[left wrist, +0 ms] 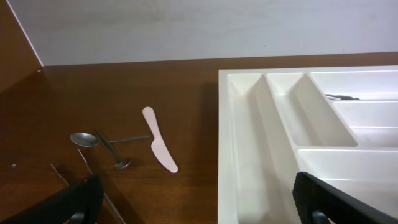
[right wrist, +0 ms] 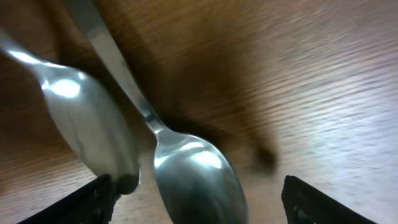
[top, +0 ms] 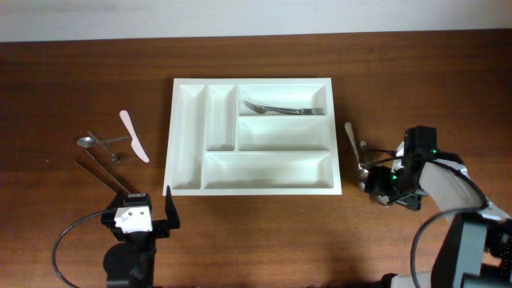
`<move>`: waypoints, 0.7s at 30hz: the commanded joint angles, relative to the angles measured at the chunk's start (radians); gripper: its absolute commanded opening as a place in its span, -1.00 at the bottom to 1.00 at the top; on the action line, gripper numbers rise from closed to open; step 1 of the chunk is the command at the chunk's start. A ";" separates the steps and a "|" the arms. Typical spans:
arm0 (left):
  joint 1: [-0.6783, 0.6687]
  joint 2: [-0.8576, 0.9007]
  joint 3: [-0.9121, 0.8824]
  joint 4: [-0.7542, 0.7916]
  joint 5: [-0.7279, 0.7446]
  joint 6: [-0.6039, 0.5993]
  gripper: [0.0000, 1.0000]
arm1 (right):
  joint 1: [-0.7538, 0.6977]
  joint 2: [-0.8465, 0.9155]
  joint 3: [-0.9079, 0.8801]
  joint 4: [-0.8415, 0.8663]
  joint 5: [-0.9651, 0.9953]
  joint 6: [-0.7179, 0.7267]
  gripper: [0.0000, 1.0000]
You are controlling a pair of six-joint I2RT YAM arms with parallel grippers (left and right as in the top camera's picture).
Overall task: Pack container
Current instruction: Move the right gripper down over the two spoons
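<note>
One white cutlery tray [top: 268,170] of five compartments, two narrow and three long, lies at the middle of a dark wooden table [top: 264,240], with a pale wall [top: 240,16] behind it. Two pieces of metal cutlery lie in the tray's far long compartment; the other four compartments hold nothing.

Left of the tray, apart from it, lie one pale knife [top: 134,136], two crossed spoons, one larger [top: 98,142] and one smaller [top: 114,158], and thin metal pieces [top: 104,176], too fine to name or count.

Right of the tray, two more spoons lie side by side on the wood.

The right gripper [right wrist: 199,196] hangs over this pair right of the tray, fingers spread to either side of the bowls and holding nothing. The left gripper [top: 138,210] sits off the tray's near left corner, fingers wide apart and empty.

The right wrist view is blurred and cuts off both spoon handles. The left wrist view shows only the tray's left part.
</note>
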 commanded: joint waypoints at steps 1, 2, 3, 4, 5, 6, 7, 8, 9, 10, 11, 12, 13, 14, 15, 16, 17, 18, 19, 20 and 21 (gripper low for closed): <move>0.004 -0.007 -0.005 0.003 0.013 0.016 0.99 | 0.003 0.055 -0.018 0.005 -0.038 0.011 0.72; 0.004 -0.007 -0.005 0.003 0.013 0.016 0.99 | 0.003 0.069 -0.018 0.005 -0.037 0.011 0.72; 0.004 -0.007 -0.005 0.002 0.013 0.016 0.99 | 0.003 0.079 -0.018 0.005 -0.037 0.011 0.70; 0.004 -0.007 -0.005 0.003 0.013 0.016 0.99 | 0.003 0.088 -0.018 0.006 -0.038 0.011 0.71; 0.004 -0.007 -0.005 0.003 0.014 0.016 0.99 | 0.003 0.094 -0.018 0.007 -0.038 0.011 0.71; 0.004 -0.007 -0.005 0.003 0.013 0.016 0.99 | 0.003 0.098 -0.018 0.009 -0.037 0.011 0.71; 0.004 -0.007 -0.005 0.003 0.013 0.016 0.99 | 0.003 0.100 -0.018 0.012 -0.038 0.011 0.71; 0.004 -0.007 -0.005 0.003 0.014 0.016 0.99 | 0.003 0.100 -0.018 0.015 -0.037 0.011 0.71; 0.004 -0.007 -0.005 0.003 0.014 0.016 0.98 | 0.003 0.100 -0.018 0.018 -0.037 0.011 0.69; 0.004 -0.007 -0.005 0.003 0.013 0.016 0.99 | 0.003 0.100 -0.018 0.020 -0.037 0.011 0.65; 0.004 -0.007 -0.005 0.003 0.014 0.016 0.99 | 0.003 0.100 -0.018 0.022 -0.037 0.011 0.64; 0.004 -0.007 -0.005 0.003 0.013 0.016 0.99 | 0.003 0.100 -0.018 0.025 -0.037 0.011 0.62; 0.004 -0.007 -0.005 0.003 0.013 0.016 0.99 | 0.003 0.100 -0.018 0.029 -0.038 0.011 0.62; 0.004 -0.007 -0.005 0.003 0.014 0.016 0.99 | 0.003 0.100 -0.018 0.032 -0.037 0.011 0.62; 0.004 -0.007 -0.005 0.003 0.013 0.016 0.99 | 0.003 0.100 -0.018 0.035 -0.037 0.011 0.63; 0.004 -0.007 -0.005 0.003 0.014 0.016 0.99 | 0.003 0.100 -0.018 0.038 -0.037 0.011 0.62; 0.004 -0.007 -0.005 0.003 0.013 0.016 0.99 | 0.003 0.100 -0.018 0.039 -0.037 0.011 0.62; 0.004 -0.007 -0.005 0.003 0.013 0.016 0.99 | 0.003 0.100 -0.018 0.040 -0.038 0.011 0.62; 0.004 -0.007 -0.005 0.002 0.014 0.016 0.98 | 0.003 0.100 -0.018 0.041 -0.038 0.011 0.62; 0.004 -0.007 -0.005 0.003 0.013 0.016 0.99 | 0.003 0.100 -0.018 0.043 -0.037 0.011 0.62; 0.004 -0.007 -0.005 0.003 0.014 0.016 0.98 | 0.003 0.100 -0.018 0.043 -0.037 0.011 0.62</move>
